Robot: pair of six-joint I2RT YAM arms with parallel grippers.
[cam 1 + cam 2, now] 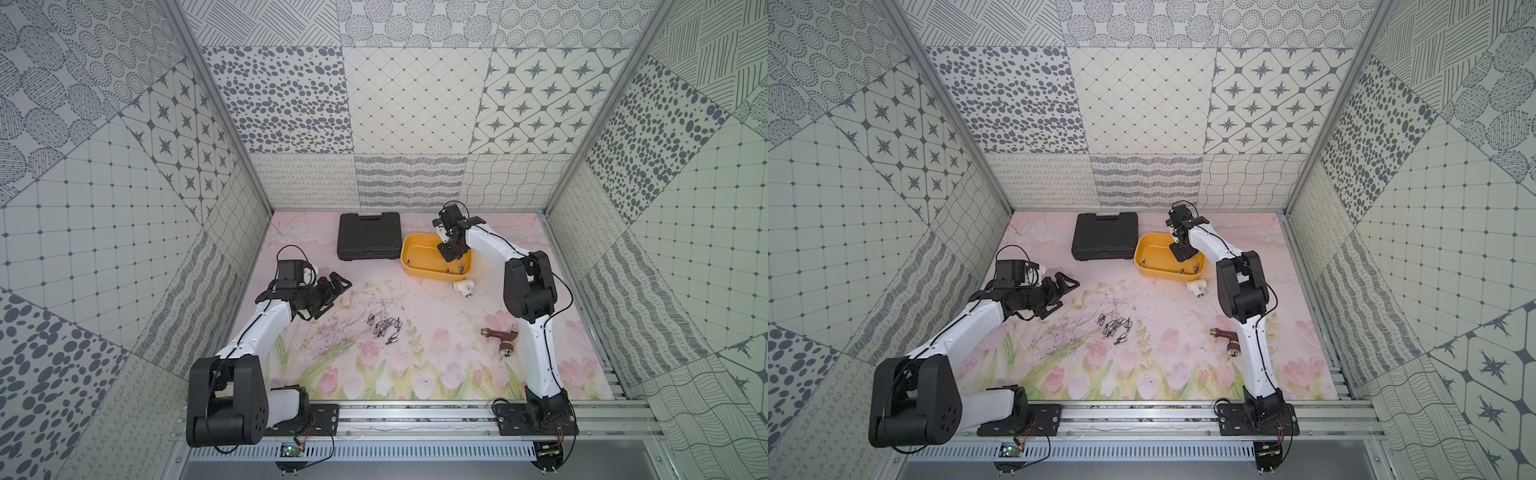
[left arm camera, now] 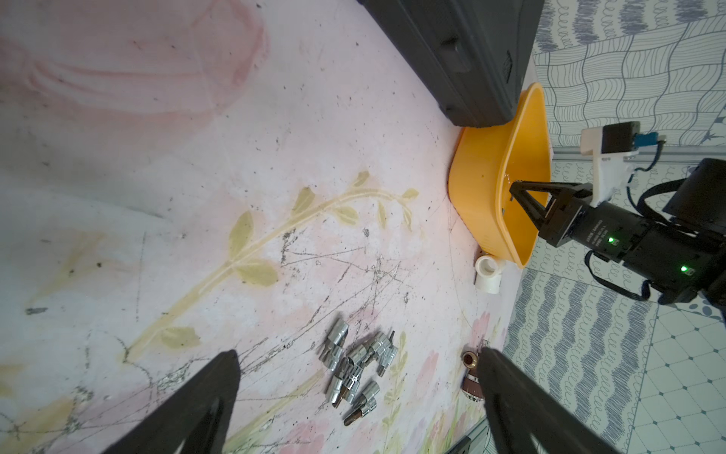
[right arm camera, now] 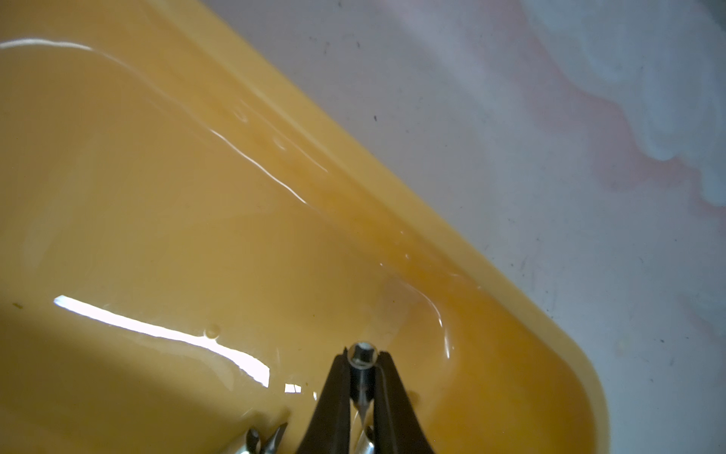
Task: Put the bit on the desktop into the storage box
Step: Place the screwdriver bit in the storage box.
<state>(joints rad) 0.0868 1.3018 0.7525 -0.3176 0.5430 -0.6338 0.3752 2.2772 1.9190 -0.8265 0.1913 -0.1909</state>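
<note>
Flowered pink mat [image 1: 436, 365], patterned walls around. At left, left gripper [image 1: 334, 293] above the mat, fingers spread wide, nothing between them. Mid-mat, loose bits [image 1: 384, 328] in a cluster, too small to count. Farther right, storage box [image 1: 415, 253] just beside black case [image 1: 368, 237], partly hidden by right gripper [image 1: 451, 254]. Inside the box, fingers pinched on one bit [image 3: 362, 353], tip hidden between them; more bits cut off at the wrist view's edge.

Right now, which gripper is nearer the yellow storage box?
Right. The right gripper hangs over the storage box, shut on a bit; the left gripper is open, away near the loose bits.
</note>
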